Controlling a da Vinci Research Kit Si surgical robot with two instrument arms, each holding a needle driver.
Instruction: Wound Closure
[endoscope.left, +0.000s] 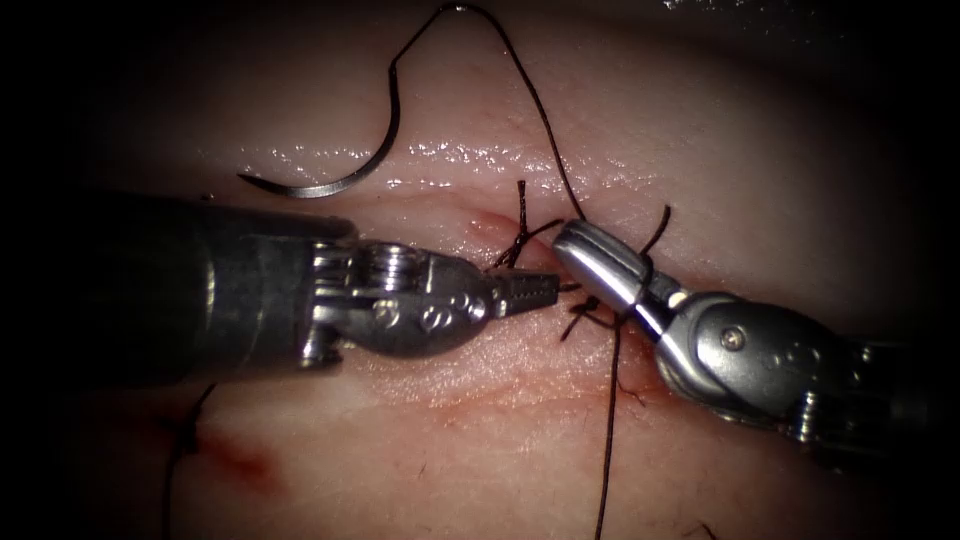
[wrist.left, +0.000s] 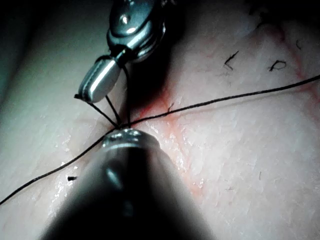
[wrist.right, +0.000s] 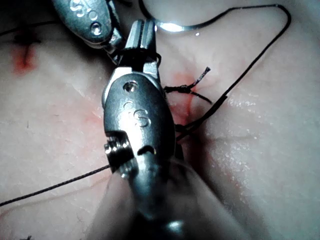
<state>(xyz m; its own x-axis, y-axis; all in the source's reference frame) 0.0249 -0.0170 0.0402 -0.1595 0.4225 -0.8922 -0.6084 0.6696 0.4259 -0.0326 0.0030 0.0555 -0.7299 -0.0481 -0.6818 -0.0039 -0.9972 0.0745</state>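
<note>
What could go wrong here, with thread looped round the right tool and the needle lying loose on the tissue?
1. The thread is wrapped round the right tool; the loop could slide off its smooth closed jaws.
2. The left tool grips a short thread end at the cut; it might slip free.
3. The needle lies unheld on the tissue beyond the cut; pulled thread could drag it.

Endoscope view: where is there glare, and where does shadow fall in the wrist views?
Endoscope view: glare on the wet tissue beside the free-lying needle, edges dark. Left wrist view: left tool, shut on thread, shaft shadowed; highlight on right tool, thread looped round it. Right wrist view: needle glints.
</note>
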